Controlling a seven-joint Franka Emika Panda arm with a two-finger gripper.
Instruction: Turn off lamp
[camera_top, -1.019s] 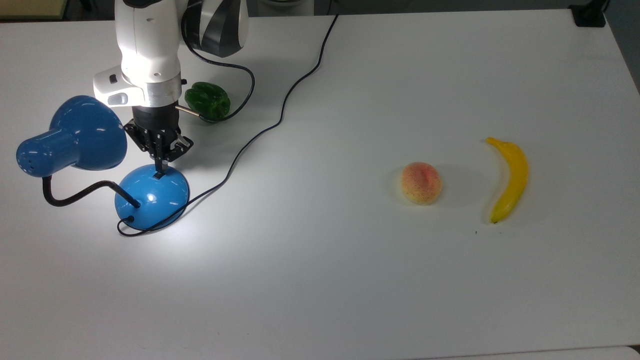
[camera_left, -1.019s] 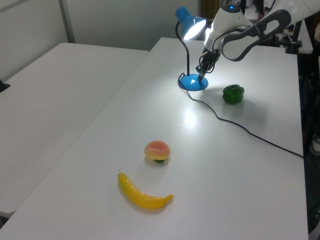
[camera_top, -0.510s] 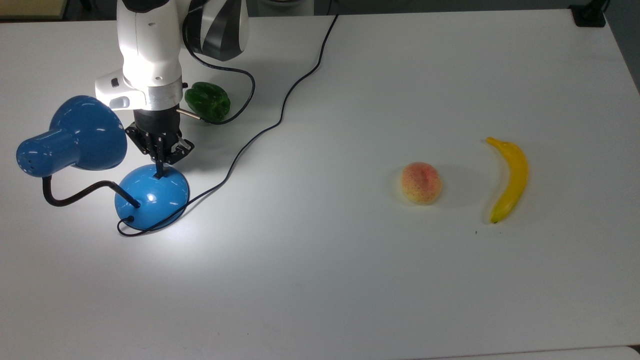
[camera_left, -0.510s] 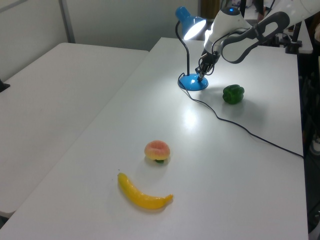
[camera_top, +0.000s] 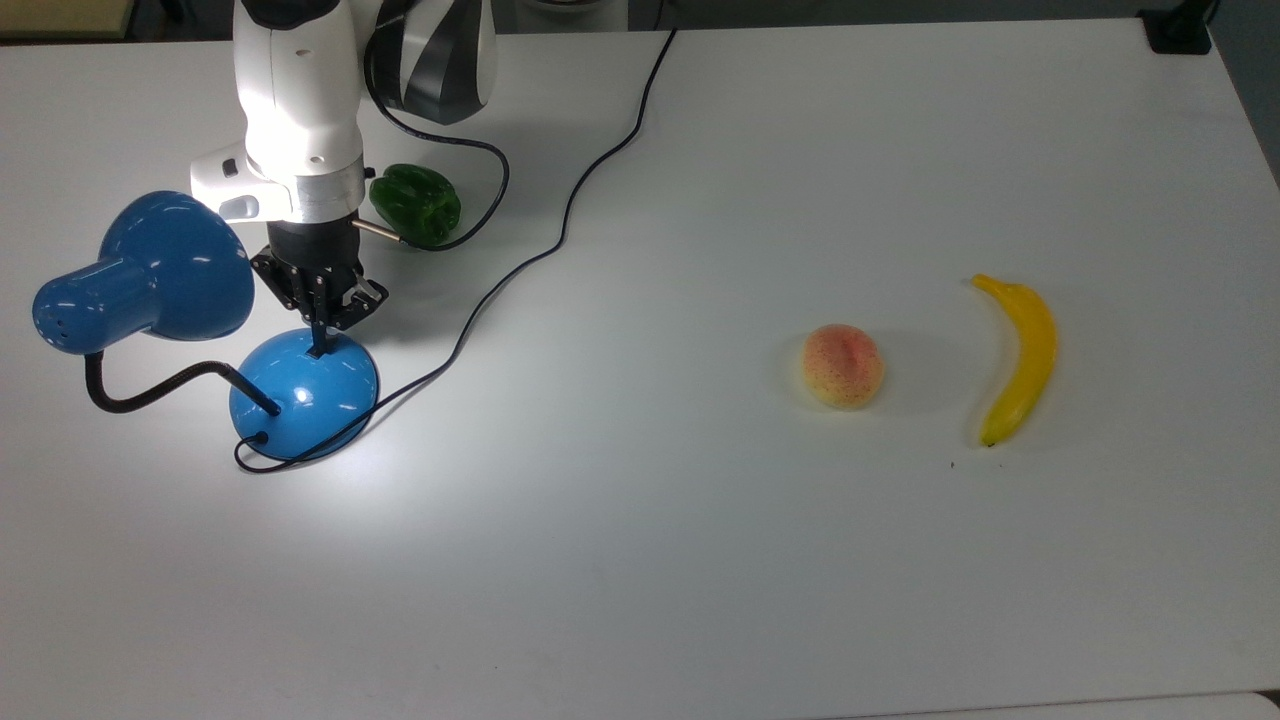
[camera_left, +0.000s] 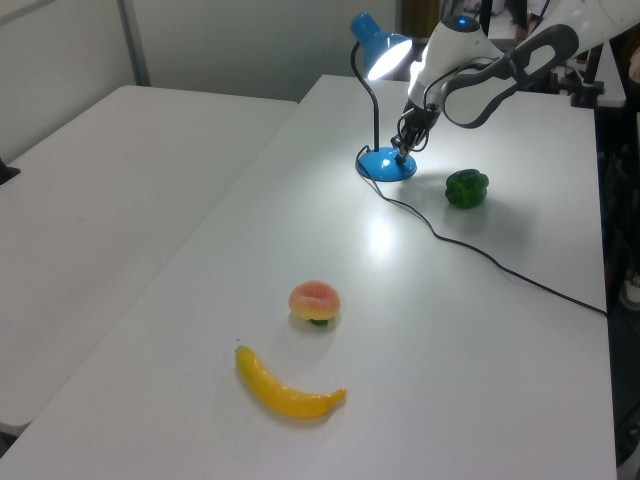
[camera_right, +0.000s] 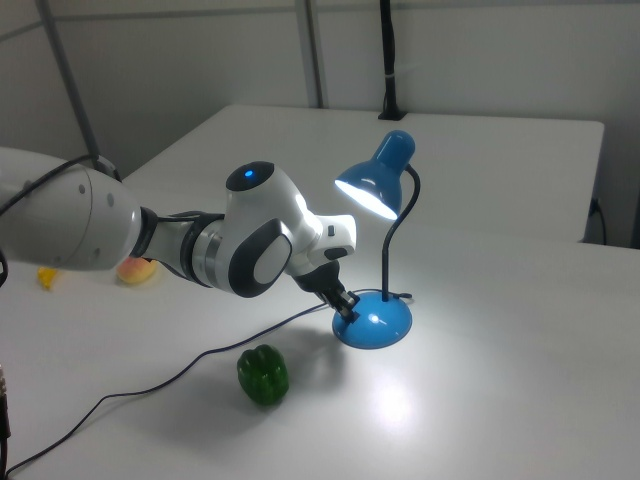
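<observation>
The blue lamp (camera_top: 300, 390) stands at the top view's left, its bell shade (camera_top: 175, 265) on a black gooseneck, and it is lit: a bright patch lies on the table beside its base. In the left view the lamp (camera_left: 385, 165) stands at the far end, and in the right view the lamp (camera_right: 375, 320) shows its glowing shade (camera_right: 370, 190). My gripper (camera_top: 320, 345) points down with its fingers shut together, the tip resting on the top of the domed base where the small black switch sits. The same gripper (camera_left: 400, 152) (camera_right: 345, 306) meets the base's upper edge.
A green pepper (camera_top: 415, 203) lies just behind the gripper. The lamp's black cord (camera_top: 560, 225) snakes across the table to its far edge. A peach (camera_top: 843, 365) and a banana (camera_top: 1018, 355) lie far to the top view's right.
The arm has shifted very slightly, and the gripper tip stays on the base's switch. The lamp stays lit throughout.
</observation>
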